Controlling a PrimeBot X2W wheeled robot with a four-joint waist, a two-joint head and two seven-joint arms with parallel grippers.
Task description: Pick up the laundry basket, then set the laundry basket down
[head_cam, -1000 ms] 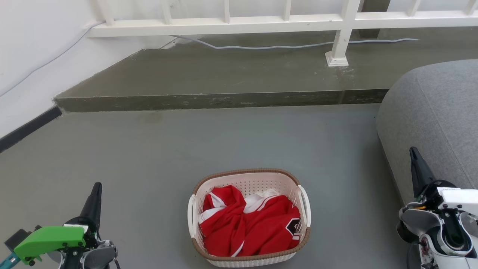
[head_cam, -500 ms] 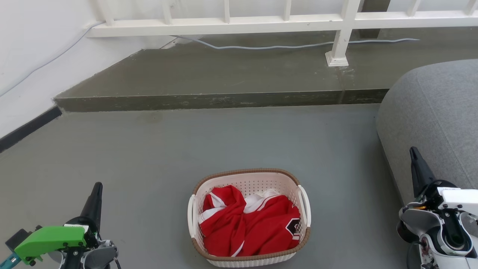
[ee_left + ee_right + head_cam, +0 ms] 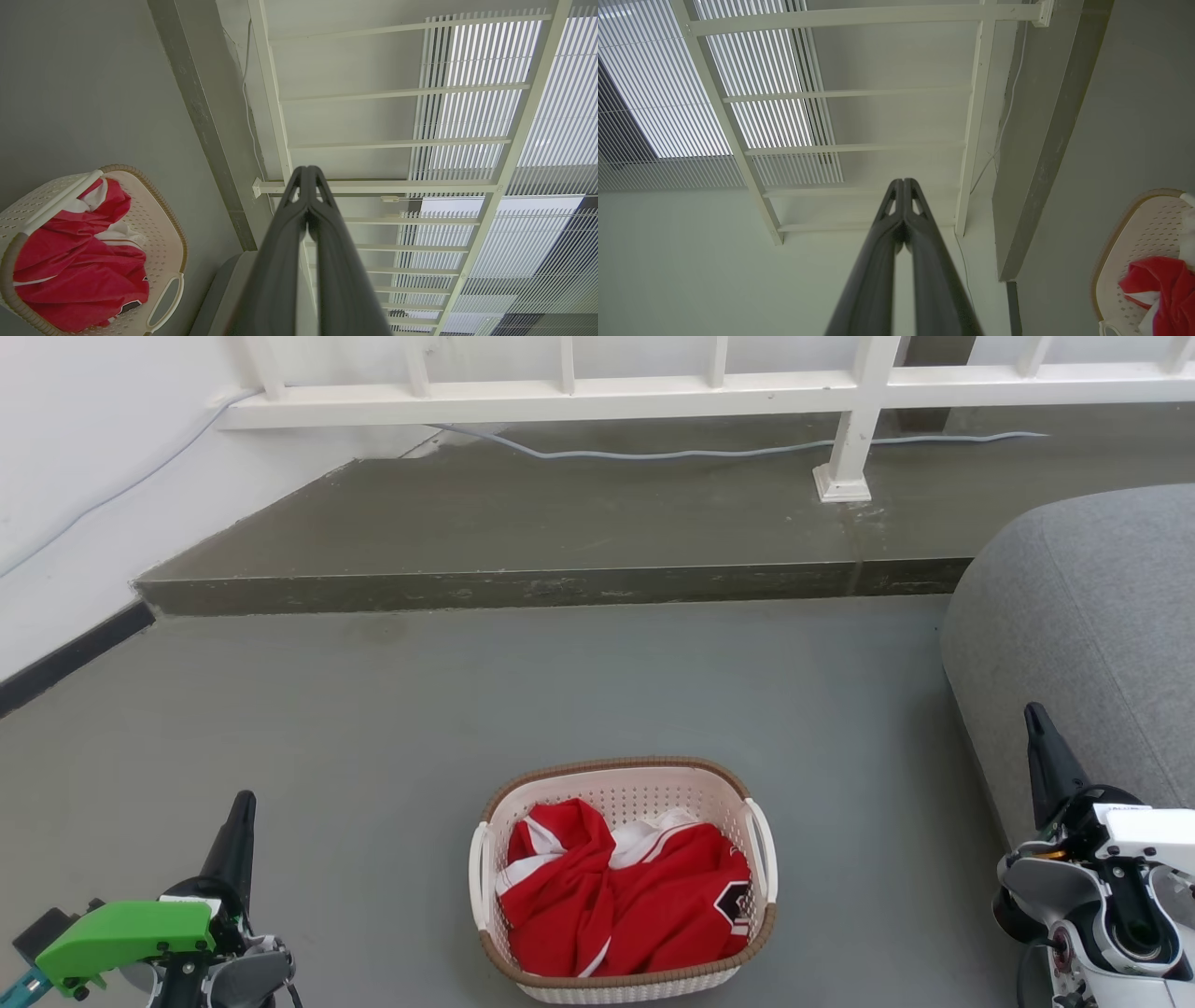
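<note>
The basket (image 3: 644, 793) sits on the floor (image 3: 392, 709), low and central in the head view, with a red shirt (image 3: 635, 905) inside. Well apart on either side are the left gripper (image 3: 245, 798) and the right gripper (image 3: 1032, 711), the latter by the grey sofa (image 3: 1092, 635). Both have fingers pressed together, holding nothing.

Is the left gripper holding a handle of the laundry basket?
No, the left gripper hangs over bare floor, well apart from the laundry basket.

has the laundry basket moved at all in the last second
No. The laundry basket sits on the same patch of floor, its gaps to the concrete step and the grey sofa unchanged.
</note>
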